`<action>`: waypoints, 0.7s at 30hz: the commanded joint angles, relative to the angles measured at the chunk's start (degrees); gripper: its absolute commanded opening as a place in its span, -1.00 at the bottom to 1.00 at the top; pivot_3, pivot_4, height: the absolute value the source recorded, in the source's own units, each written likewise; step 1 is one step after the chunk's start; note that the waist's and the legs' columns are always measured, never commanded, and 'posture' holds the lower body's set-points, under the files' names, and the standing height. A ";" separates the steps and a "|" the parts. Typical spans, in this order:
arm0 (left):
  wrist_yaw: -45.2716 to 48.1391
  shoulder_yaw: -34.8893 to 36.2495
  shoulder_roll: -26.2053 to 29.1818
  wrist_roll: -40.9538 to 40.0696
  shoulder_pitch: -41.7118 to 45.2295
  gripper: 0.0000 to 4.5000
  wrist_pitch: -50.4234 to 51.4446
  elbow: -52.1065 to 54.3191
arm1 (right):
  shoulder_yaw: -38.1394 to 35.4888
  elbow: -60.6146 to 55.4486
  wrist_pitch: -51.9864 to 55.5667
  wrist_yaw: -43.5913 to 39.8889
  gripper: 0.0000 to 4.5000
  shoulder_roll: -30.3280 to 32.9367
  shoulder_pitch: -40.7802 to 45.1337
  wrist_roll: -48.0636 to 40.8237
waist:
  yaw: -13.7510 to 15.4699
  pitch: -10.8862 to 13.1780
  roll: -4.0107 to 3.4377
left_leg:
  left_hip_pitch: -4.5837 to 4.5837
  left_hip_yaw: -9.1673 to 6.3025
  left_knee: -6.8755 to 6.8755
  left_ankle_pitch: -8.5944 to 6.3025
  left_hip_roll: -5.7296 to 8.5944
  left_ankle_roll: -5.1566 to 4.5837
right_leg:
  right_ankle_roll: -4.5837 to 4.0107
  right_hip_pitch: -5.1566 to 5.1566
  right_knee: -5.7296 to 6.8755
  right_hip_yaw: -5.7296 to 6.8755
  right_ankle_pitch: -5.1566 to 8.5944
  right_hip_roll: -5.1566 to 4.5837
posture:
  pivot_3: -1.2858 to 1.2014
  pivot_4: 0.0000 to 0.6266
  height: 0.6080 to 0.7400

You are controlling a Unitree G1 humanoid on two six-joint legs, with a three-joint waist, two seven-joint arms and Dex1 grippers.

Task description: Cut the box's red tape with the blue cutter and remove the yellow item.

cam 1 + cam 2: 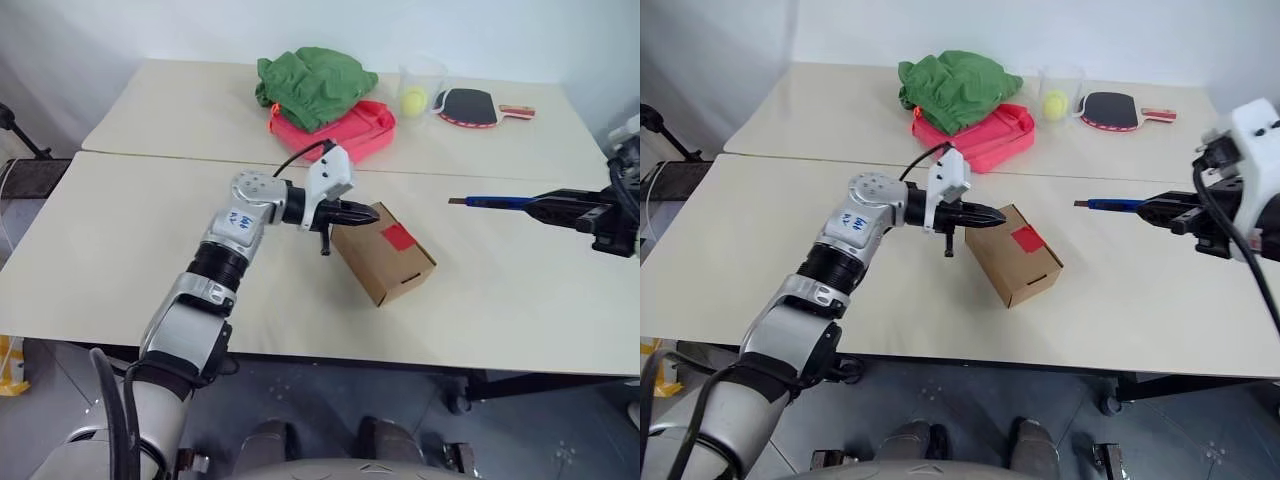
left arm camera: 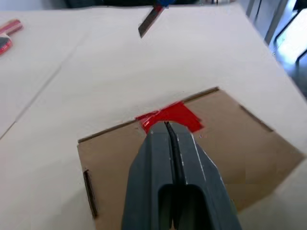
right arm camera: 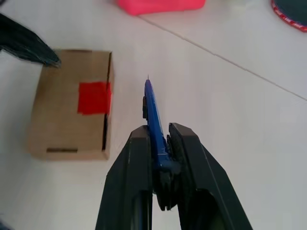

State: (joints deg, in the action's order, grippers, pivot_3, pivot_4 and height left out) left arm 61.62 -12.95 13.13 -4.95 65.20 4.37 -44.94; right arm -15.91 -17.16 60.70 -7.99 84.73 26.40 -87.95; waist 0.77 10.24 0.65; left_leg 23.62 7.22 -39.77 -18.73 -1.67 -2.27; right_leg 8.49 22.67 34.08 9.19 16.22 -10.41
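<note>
Clenched fingers (image 2: 158, 158) of the left gripper (image 1: 362, 212), pressed tight together with nothing between them, rest over the far end of the box (image 1: 385, 252), their tips reaching toward the red tape (image 1: 398, 237). The small brown carton lies closed on the front table (image 1: 120, 250), tape patch facing up across the flap seam, tab slot at the end turned toward the table's near edge. To the robot's right, well apart from the box, the right gripper (image 3: 160, 143) grasps the blue cutter (image 1: 495, 202) by its rear end, the slim tool held roughly level above the tabletop with its dark tip aimed at the box.

By the look of it, the cutting step is about to start: the left arm seems to be steadying the box while the blade is lined up. The tape appears intact, and the yellow item is presumably still inside. Next, the cutter's tip must travel across to the seam and slice through the red patch without striking the left gripper beside it.

Farther back, on the rear table, sit a green cloth (image 1: 312, 84) heaped on a pink-red tray (image 1: 370, 128), a clear cup (image 1: 420, 88) holding a yellow-green ball, and a paddle (image 1: 470, 106).
</note>
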 commanded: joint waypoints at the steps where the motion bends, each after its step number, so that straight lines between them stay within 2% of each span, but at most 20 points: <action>1: -3.00 -0.38 -1.60 2.88 2.52 -1.00 -2.25 -4.00 | 8.49 2.45 3.87 6.26 -0.89 -6.06 13.01 -0.48 | -0.33 0.00 0.00 | 0.03 0.00 0.01 0.00 0.00 0.01 | 0.00 0.02 0.00 0.02 0.00 0.03 | 0.03 -0.52 1.00; 5: -4.43 -1.73 -2.81 5.95 3.48 -1.00 -3.90 -7.16 | 15.59 6.06 11.55 10.37 -0.89 -13.46 24.72 1.03 | 0.00 0.00 -0.01 | 0.54 -0.10 -0.22 0.01 -0.02 0.00 | 0.00 0.41 0.08 0.12 -0.01 0.02 | 0.03 -0.52 1.00; 9: -4.54 -1.21 -3.73 6.36 3.78 -1.00 -2.85 -7.97 | 18.19 8.90 17.38 12.14 -0.89 -19.01 30.42 2.68 | 0.82 0.00 -0.01 | 0.67 -0.04 -0.27 0.01 0.06 -0.02 | 0.10 0.61 0.30 0.09 -0.07 0.00 | 0.03 -0.52 1.00; 21: -2.27 -1.08 -3.61 6.22 1.46 -1.00 1.25 -4.77 | 14.21 9.73 23.92 10.77 -0.89 -25.25 31.75 8.80 | 0.60 0.00 -0.02 | 0.68 0.37 -0.29 0.00 0.05 -0.01 | 0.16 0.74 0.64 0.08 -0.10 0.00 | 0.03 -0.52 1.00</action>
State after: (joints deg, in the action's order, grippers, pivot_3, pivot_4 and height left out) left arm 58.49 -13.37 9.67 0.67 67.56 4.75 -50.71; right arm 0.94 -6.53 84.09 3.14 59.45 57.11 -79.90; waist 1.37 10.23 0.63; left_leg 24.30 7.59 -40.06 -18.72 -1.62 -2.28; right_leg 8.65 23.41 34.73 9.26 16.12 -10.42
